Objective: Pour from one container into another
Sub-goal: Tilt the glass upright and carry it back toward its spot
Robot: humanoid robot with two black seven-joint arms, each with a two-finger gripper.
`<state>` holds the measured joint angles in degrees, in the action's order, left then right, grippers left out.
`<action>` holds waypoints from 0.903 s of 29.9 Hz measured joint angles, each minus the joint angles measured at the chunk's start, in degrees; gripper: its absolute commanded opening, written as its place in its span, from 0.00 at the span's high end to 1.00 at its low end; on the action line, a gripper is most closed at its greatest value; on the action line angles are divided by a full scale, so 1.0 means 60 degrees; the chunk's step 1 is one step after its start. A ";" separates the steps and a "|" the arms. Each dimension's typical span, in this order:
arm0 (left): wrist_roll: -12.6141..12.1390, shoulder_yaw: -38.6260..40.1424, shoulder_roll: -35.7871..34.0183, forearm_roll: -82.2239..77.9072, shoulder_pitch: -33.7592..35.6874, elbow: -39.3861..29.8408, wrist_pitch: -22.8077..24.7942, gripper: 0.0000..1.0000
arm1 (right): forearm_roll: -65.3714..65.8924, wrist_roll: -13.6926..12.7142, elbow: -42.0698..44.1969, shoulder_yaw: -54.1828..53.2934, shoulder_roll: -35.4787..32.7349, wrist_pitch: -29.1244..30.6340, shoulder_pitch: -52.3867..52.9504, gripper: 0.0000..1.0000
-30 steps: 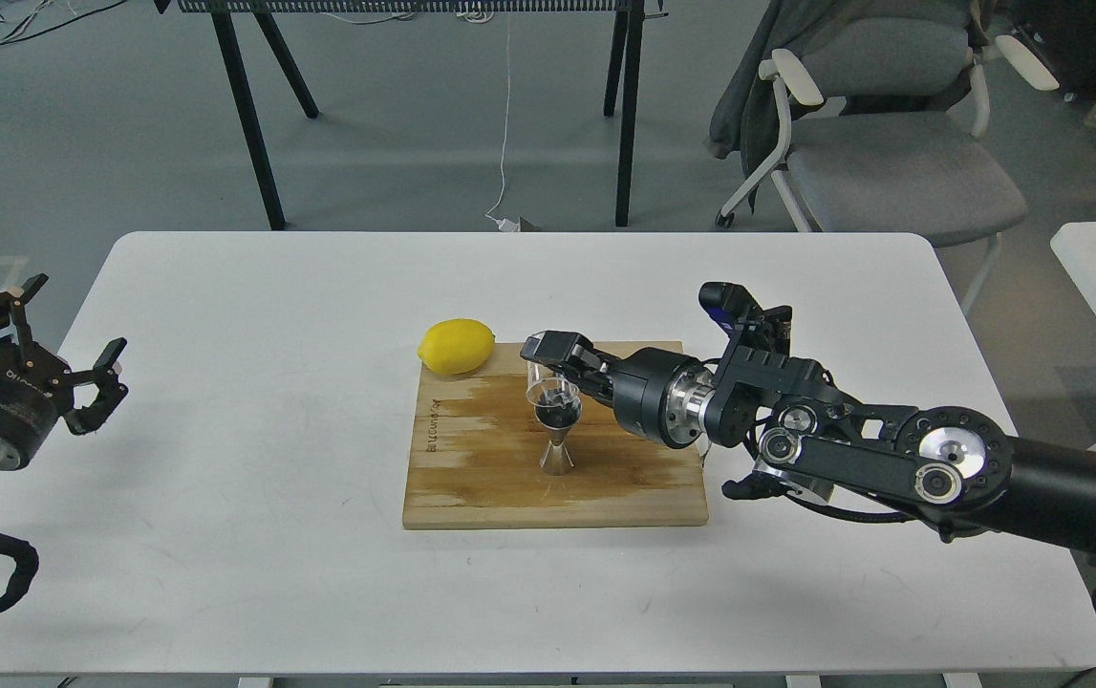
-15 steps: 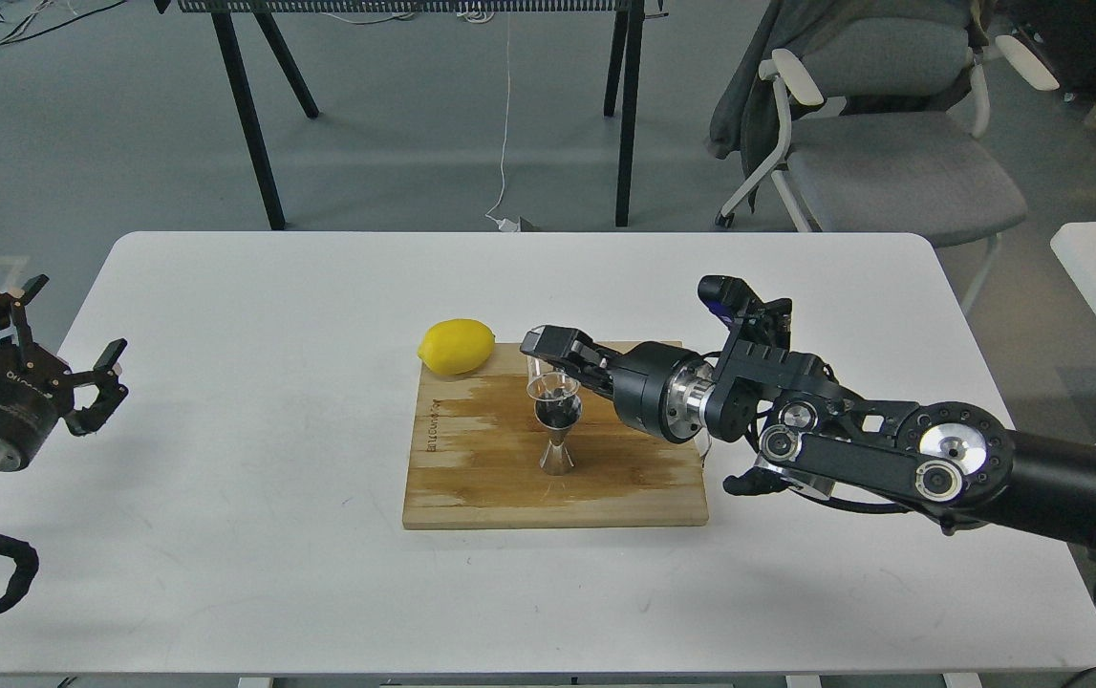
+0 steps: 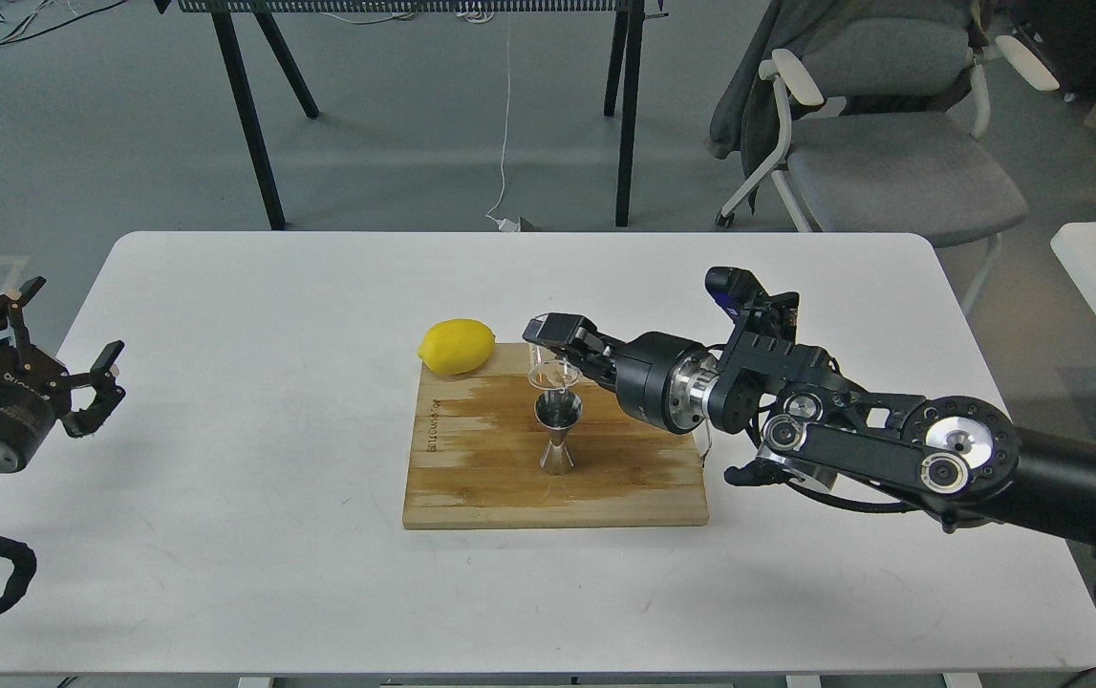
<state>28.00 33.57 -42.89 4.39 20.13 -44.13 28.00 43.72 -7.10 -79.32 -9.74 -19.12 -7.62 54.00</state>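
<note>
The clear glass cup (image 3: 550,374) hangs just above the steel jigger (image 3: 557,436), held in my right gripper (image 3: 562,354), which is shut on it from the right. The cup is tipped steeply mouth-down, its rim close over the jigger's mouth. The jigger stands upright on the wooden board (image 3: 471,478), and its upper cone looks dark inside. My left gripper (image 3: 36,349) is open at the table's far left edge, holding nothing and far from both containers.
A yellow lemon (image 3: 457,346) rests at the board's back left corner. The white table (image 3: 223,535) spreads around the board. An office chair (image 3: 891,153) and black table legs (image 3: 251,115) stand beyond the table's far edge.
My right gripper has lifted the glass cup slightly and turned it back toward upright above the jigger. The left arm has barely moved.
</note>
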 measured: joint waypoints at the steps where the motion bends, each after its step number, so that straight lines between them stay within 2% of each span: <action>1: 0.0000 0.0000 0.0000 0.0000 0.0000 0.0014 0.0000 0.01 | -0.0101 -0.0001 -0.0007 -0.0134 -0.0010 -0.0005 -0.0061 0.72; 7: 0.0000 0.0000 0.0047 0.0000 0.0000 0.0089 0.0000 0.01 | -0.0931 0.0021 -0.0048 -0.1659 -0.0116 -0.0072 -0.0808 0.72; 14: 0.0000 0.0000 0.0206 0.0000 -0.0001 0.0292 0.0000 0.01 | -0.2405 0.0135 -0.0048 -0.5115 0.0018 -0.0104 -0.3024 0.72; 22: 0.0000 -0.0016 0.0622 -0.0005 -0.0011 0.0574 0.0000 0.01 | -0.5205 0.0578 -0.0072 -0.9048 0.0287 0.0028 -0.5862 0.72; 27: 0.0000 -0.0029 0.0800 -0.0016 -0.0002 0.0582 0.0000 0.01 | -0.6955 0.0789 0.0124 -1.0785 0.0729 0.0016 -0.7219 0.72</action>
<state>28.00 33.40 -38.09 4.30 20.11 -40.63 28.00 1.99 -2.37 -78.58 -74.45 -14.75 -7.52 10.68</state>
